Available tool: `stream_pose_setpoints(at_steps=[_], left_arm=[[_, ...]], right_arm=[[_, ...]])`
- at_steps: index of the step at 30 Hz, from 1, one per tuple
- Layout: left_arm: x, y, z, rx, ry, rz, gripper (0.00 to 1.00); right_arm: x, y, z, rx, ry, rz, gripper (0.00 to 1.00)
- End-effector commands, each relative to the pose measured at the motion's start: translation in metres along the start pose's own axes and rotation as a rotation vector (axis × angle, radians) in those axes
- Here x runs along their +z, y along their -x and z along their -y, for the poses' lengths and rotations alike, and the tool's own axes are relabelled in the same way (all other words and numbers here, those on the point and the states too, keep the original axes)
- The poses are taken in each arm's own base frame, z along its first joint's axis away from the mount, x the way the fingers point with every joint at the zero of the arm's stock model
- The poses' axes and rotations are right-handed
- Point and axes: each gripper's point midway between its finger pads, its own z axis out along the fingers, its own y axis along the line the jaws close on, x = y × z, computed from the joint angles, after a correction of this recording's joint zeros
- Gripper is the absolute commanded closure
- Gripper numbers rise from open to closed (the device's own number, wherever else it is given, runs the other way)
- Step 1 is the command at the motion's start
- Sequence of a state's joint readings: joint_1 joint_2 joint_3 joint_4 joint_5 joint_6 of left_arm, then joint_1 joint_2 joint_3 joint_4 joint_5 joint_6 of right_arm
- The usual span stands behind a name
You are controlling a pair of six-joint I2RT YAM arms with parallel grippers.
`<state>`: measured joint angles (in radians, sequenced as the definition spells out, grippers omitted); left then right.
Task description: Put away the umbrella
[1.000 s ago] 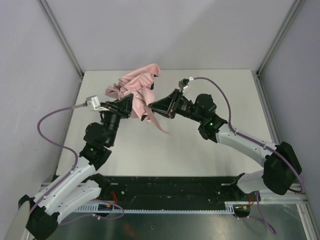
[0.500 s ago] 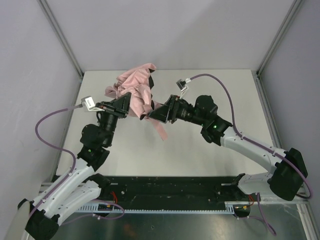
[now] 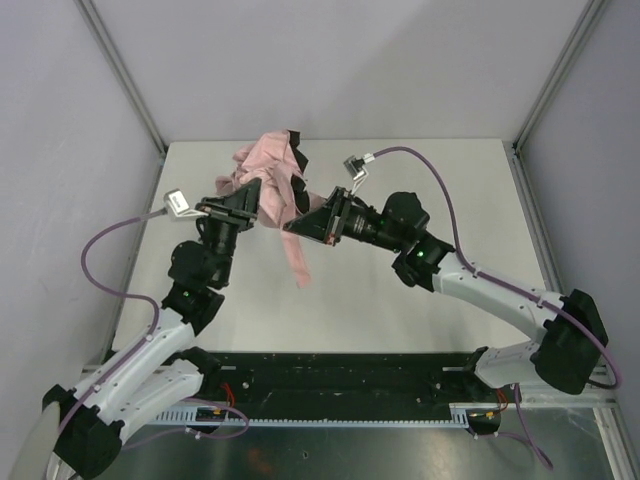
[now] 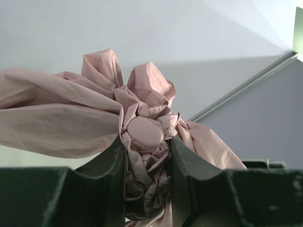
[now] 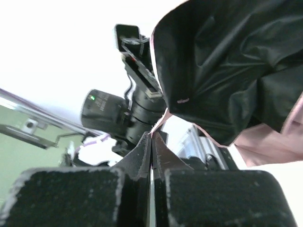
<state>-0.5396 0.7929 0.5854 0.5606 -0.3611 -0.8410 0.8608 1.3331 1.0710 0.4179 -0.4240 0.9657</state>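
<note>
While left hand (image 4: pixel 147 144) clamps umbrella (image 4: pixel 61 118) | right hand (image 5: pixel 152 136) fully closed

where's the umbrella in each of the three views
Top external: umbrella at upper centre, a pink bundle over the table.
Left wrist: centre, bunched in the left gripper.
Right wrist: upper right, dark lining showing.
Shared landmark: the black left arm beside the fabric.

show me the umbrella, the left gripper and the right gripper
umbrella (image 4: pixel 146 132), left wrist view, on its round pink cap
left gripper (image 3: pixel 260 205), top external view, between its fingertips
right gripper (image 5: pixel 151 136), right wrist view, between its shut fingertips
</note>
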Motion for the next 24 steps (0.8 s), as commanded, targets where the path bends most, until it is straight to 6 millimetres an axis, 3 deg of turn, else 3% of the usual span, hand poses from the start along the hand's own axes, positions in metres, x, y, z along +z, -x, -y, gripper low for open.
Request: stream_pose_setpoints(at_steps=[1,5,11,17,24], left_arm=[[0.016,0.041,0.029,-0.247,-0.067,0.154,1.00],[0.020,0.045,0.042,-0.416,-0.117,0.127,1.00],[0.006,0.052,0.060,-0.534,-0.185,0.082,1.00],[-0.006,0.017,0.053,-0.730,-0.152,-0.101,1.00],[-0.019,0.001,0.055,-0.823,-0.133,-0.202,1.00]], right_arm=[[0.010,0.018,-0.040,0.183,0.184,0.093,1.00],[0.013,0.019,-0.027,0.250,0.252,0.123,1.00],[0.012,0.003,0.017,0.160,0.170,0.114,1.00],[0.010,-0.004,0.053,0.013,0.082,0.112,0.99],[0.014,-0.006,0.086,-0.191,-0.100,0.126,0.95]])
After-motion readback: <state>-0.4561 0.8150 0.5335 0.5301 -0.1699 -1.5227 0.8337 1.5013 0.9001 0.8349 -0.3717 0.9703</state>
